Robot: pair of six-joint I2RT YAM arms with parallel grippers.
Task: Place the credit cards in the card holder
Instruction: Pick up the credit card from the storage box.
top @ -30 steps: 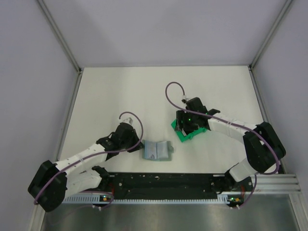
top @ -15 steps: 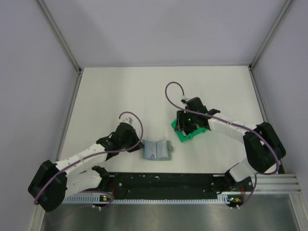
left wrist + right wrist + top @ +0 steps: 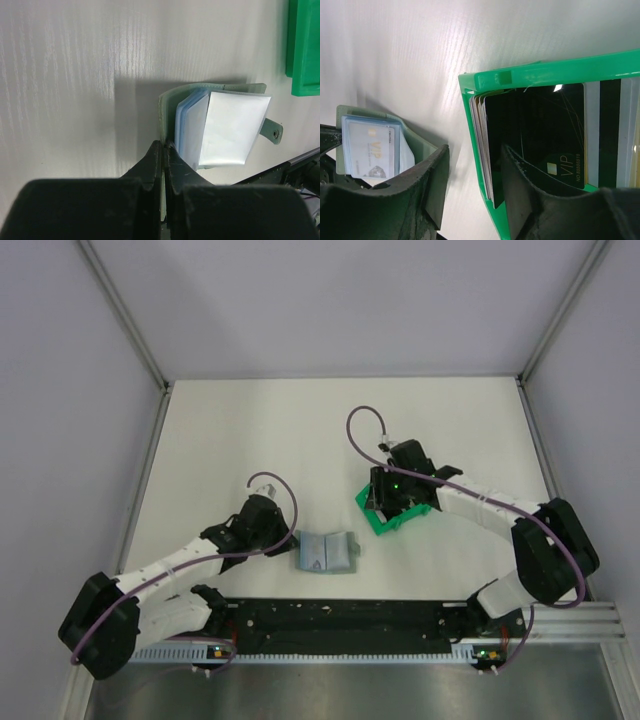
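Lying in bin: credit cards [image 3: 535, 130], thin glossy rectangles in a stack, black one uppermost.
Card holder [image 3: 327, 553]: flat grey-green wallet, open, clear blue sleeves fanned, at 8 o'clock from the bin.
Bin [image 3: 545, 70]: bright green rigid plastic.
Left gripper [image 3: 164, 150]: jaws clamped on the holder's cover edge.
Right gripper [image 3: 475, 150]: jaws apart, straddling bin wall and stack.
Tabletop [image 3: 260, 440]: white, finely grained.

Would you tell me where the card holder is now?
In the top view the card holder lies open near the front edge of the table, pinched by the left fingers, with the green bin behind to its right.
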